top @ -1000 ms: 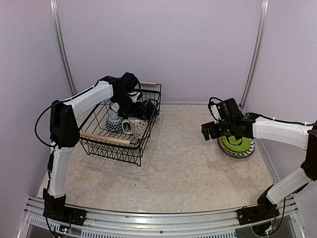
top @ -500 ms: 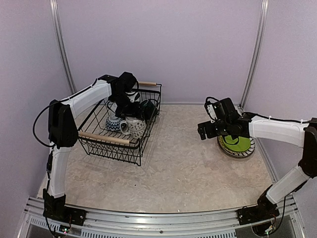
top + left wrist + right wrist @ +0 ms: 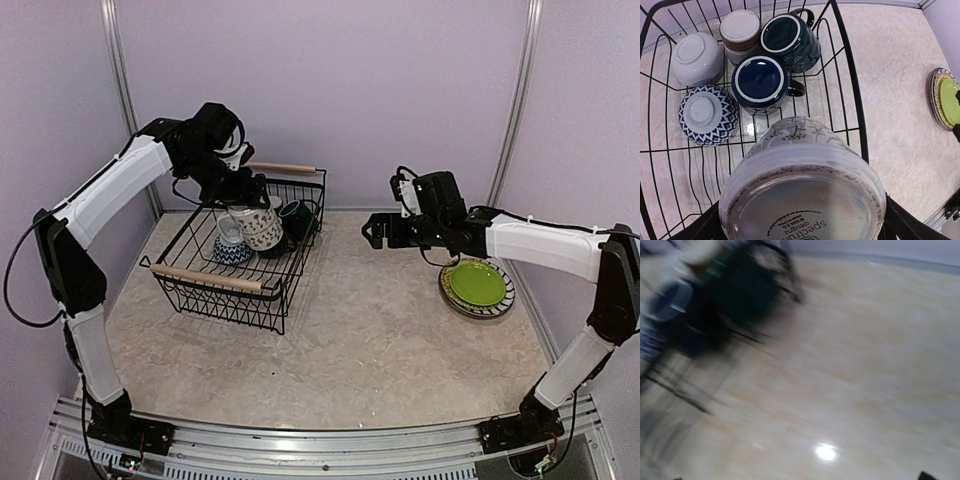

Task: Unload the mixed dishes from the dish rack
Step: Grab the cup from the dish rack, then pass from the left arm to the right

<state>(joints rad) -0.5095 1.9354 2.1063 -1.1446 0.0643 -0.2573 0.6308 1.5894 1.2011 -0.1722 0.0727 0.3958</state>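
Note:
The patterned white mug (image 3: 259, 228) hangs bottom-up above the dish rack (image 3: 224, 291), with my left gripper (image 3: 250, 208) shut on its sides. In the left wrist view the mug's base (image 3: 802, 200) fills the lower frame, and black fingers (image 3: 900, 225) press it from both sides. Below it in the rack (image 3: 853, 90) lie a dark blue mug (image 3: 760, 82), a dark green mug (image 3: 790, 42), a blue-white bowl (image 3: 707, 114), a white bowl (image 3: 696, 57) and a small cup (image 3: 740, 30). My right gripper (image 3: 373, 232) hovers open and empty over the table, right of the rack.
The lime green plate (image 3: 477, 283) tops a stack of plates at the table's right edge, also in the left wrist view as a lime green plate (image 3: 947, 97). The right wrist view is motion-blurred, with the rack (image 3: 715, 295) as dark streaks at upper left. Purple walls close in behind.
My left arm has lifted the patterned mug up out of the rack. The right arm has swung left, away from the plate stack toward the rack.

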